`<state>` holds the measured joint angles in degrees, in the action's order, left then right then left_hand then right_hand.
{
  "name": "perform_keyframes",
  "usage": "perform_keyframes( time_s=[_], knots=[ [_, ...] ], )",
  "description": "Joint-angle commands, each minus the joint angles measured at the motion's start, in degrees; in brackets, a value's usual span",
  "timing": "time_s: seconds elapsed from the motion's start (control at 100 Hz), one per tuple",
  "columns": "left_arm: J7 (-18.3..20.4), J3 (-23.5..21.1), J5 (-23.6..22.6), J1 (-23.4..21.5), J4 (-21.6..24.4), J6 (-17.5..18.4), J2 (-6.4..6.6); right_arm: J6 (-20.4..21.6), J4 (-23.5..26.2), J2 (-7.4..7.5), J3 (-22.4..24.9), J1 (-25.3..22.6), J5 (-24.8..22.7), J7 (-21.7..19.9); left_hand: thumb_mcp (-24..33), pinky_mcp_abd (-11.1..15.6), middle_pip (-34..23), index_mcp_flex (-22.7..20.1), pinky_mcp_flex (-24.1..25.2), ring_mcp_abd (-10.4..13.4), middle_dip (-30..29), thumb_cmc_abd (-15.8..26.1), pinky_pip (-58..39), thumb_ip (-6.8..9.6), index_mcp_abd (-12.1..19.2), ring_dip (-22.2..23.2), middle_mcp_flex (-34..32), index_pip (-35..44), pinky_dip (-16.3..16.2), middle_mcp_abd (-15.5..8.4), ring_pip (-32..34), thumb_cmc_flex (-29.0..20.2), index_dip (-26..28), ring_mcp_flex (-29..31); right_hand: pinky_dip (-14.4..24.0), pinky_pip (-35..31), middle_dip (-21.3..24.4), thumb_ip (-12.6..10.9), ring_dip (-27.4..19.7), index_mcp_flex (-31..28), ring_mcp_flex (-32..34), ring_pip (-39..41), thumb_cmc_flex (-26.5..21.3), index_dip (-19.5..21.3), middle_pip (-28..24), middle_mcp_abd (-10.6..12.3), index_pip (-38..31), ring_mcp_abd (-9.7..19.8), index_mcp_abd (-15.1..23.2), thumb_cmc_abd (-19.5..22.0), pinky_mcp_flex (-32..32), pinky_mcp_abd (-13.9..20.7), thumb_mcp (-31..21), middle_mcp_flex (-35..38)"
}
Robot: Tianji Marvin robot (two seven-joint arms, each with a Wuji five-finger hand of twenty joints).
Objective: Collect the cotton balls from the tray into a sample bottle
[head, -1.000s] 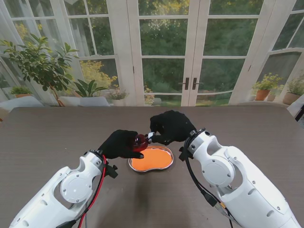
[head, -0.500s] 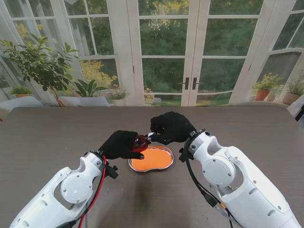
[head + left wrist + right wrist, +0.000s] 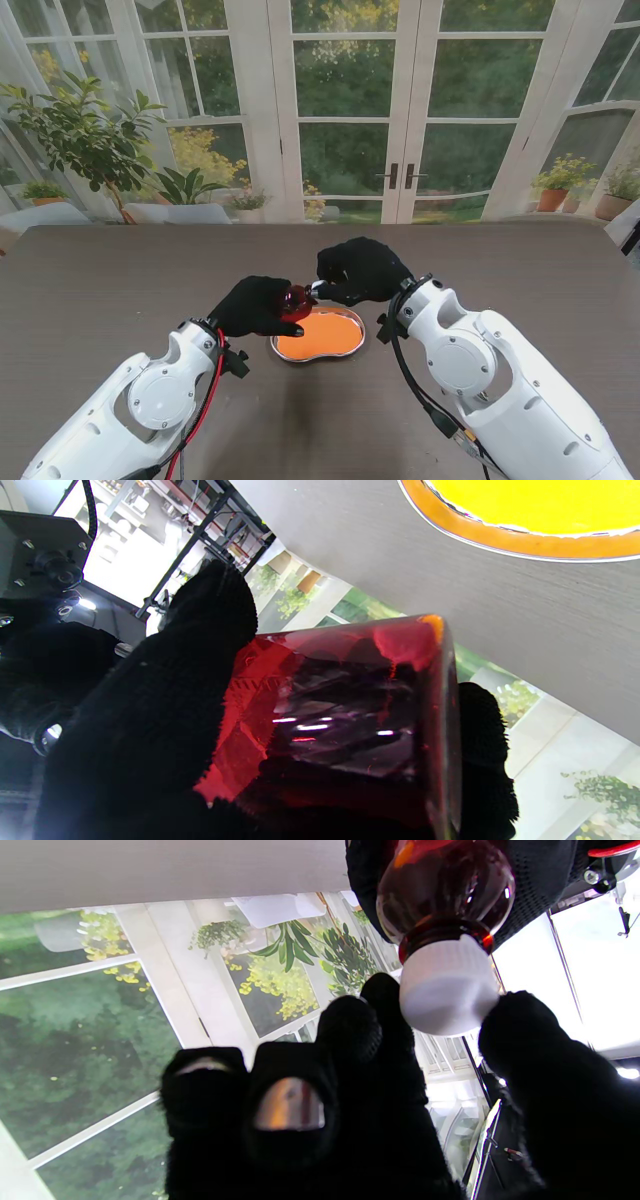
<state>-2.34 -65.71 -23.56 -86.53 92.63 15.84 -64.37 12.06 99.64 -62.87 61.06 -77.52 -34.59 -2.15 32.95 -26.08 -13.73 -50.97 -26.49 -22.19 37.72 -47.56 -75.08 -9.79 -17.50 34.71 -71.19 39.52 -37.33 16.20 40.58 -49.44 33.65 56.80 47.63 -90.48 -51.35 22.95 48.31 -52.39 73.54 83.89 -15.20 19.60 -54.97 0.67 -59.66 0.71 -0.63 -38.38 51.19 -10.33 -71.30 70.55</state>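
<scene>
While held off the table just over the far-left rim of the tray, dark red translucent glass sample bottle [image 3: 294, 298] lies tilted, neck toward the right hand. White ribbed plastic cap [image 3: 446, 988] still on the neck. Pinched between thumb and fingertips [image 3: 387, 992] of black-gloved right hand [image 3: 358, 268]. Black-gloved left hand [image 3: 252, 305] wrapped firmly round the bottle's body. Beneath, kidney-shaped steel tray with orange lining [image 3: 320, 335] on dark wood-grain table [image 3: 120, 270]; cotton balls not discernible. Step in hand, seemingly: uncapping. Next likely needs a twist of the cap against a steady left grip, then setting it aside.
</scene>
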Motion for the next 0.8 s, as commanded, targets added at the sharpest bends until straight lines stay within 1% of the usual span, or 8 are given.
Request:
perform_keyframes(
  time_s=[0.0,0.12,0.15,0.33,0.45,0.58,0.71,0.79],
  knots=[
    [0.97,-0.14,0.21,-0.14,0.45,-0.32,-0.18,1.06,0.10,-0.25,-0.30,-0.51,-0.22,-0.58,16.91,-0.17,-1.20,-8.63,0.69,-1.29,-0.28,15.47,0.27,0.83,9.72,-0.23,-1.84,7.80,-0.32,-1.56,1.40,-12.27,0.83,1.11,1.31,-3.93,0.79,-3.24,-0.15,-1.90,1.95,1.46,-4.84,1.56,1.11,1.28,-6.32,1.35,5.46,-1.52,-0.13,-0.99,-1.21,0.64],
    [0.96,-0.21,0.17,-0.24,0.52,-0.40,-0.18,2.10,-0.02,-0.25,-0.21,-0.52,-0.05,-0.44,16.83,-0.15,-1.20,-8.61,0.70,-1.25,-0.25,15.47,0.29,0.82,9.72,-0.20,-1.80,7.79,-0.33,-1.60,1.43,-12.25,0.84,1.06,1.19,-3.55,1.31,-2.75,-0.44,-0.33,1.93,0.92,-7.50,0.05,1.79,1.48,-7.01,1.47,5.73,-5.55,-0.46,-0.68,-1.94,-0.16],
    [0.89,-0.21,0.16,-0.24,0.49,-0.39,-0.19,2.33,-0.10,-0.28,-0.21,-0.53,-0.05,-0.26,16.83,-0.14,-1.19,-8.61,0.75,-1.21,-0.24,15.51,0.31,0.83,9.72,-0.20,-1.76,7.80,-0.33,-1.49,1.44,-12.27,0.85,1.05,1.18,-3.52,1.36,-2.31,-0.51,-0.13,1.96,0.80,-7.76,-0.85,1.94,1.52,-7.54,1.52,5.74,-6.46,-0.46,-0.59,-2.70,-0.23],
    [0.54,-0.01,0.30,-0.05,0.18,-0.33,-0.30,3.29,-0.43,-0.50,-0.40,-0.74,-0.42,1.19,16.79,-0.11,-1.28,-8.59,0.77,-1.31,-0.13,15.54,0.28,0.84,9.73,-0.17,-1.78,7.77,-0.38,-1.53,1.47,-12.27,0.85,1.01,1.14,-3.32,1.51,-2.09,-0.62,-0.03,1.95,0.60,-8.70,-1.58,2.27,1.43,-7.54,1.49,5.46,-8.60,-0.63,-0.59,-3.27,-0.22],
    [0.87,0.09,0.52,0.09,0.06,-0.33,-0.25,3.76,-0.48,-0.70,-0.54,-0.93,-2.12,3.17,16.81,-0.18,-1.38,-8.68,0.37,-1.44,-0.08,15.53,-0.06,0.85,9.61,-0.13,-1.93,7.85,-0.52,-1.27,1.69,-12.33,0.90,1.41,1.11,-3.24,1.58,-1.86,-0.62,-0.46,1.97,0.62,-8.69,-1.83,2.21,1.31,-7.75,1.40,5.37,-9.29,-0.56,-0.80,-3.66,0.33],
    [1.30,0.00,0.87,0.04,0.15,-0.48,-0.19,3.93,-0.23,-0.68,-0.48,-1.03,-5.77,5.11,17.07,-0.94,-2.08,-8.64,-0.94,-1.93,0.44,15.39,-1.15,0.81,9.04,0.17,-2.32,7.89,-0.93,-0.57,2.68,-12.48,0.92,2.77,1.05,-3.17,1.72,-1.57,-0.43,-1.03,1.99,1.05,-8.23,-1.99,2.16,1.54,-8.00,1.68,5.74,-9.54,-0.20,-0.97,-3.93,0.97],
    [1.48,-0.15,1.00,-0.10,0.35,-0.73,-0.16,3.64,0.12,-0.67,-0.47,-1.17,-7.25,5.91,17.52,-1.67,-2.91,-8.78,-2.39,-2.30,0.98,15.10,-2.56,0.69,8.80,0.50,-3.05,8.03,-1.48,-0.18,3.89,-12.38,0.92,4.35,1.04,-3.17,1.75,-1.43,-0.23,-1.27,1.99,1.50,-8.03,-2.00,2.11,1.48,-8.17,1.61,5.58,-9.49,-0.11,-1.10,-4.12,1.30],
    [1.61,-0.20,0.96,-0.14,0.44,-0.88,-0.13,3.54,0.33,-0.64,-0.49,-1.24,-8.21,6.33,17.83,-1.94,-3.26,-8.81,-3.00,-2.48,1.15,14.85,-2.91,0.59,8.74,0.51,-3.43,8.10,-1.58,-0.05,4.18,-12.29,0.89,5.12,1.03,-3.16,1.80,-1.37,-0.14,-1.40,2.01,1.70,-7.80,-2.00,2.15,1.59,-8.21,2.06,5.73,-9.43,0.01,-1.11,-4.20,1.52]
  ],
)
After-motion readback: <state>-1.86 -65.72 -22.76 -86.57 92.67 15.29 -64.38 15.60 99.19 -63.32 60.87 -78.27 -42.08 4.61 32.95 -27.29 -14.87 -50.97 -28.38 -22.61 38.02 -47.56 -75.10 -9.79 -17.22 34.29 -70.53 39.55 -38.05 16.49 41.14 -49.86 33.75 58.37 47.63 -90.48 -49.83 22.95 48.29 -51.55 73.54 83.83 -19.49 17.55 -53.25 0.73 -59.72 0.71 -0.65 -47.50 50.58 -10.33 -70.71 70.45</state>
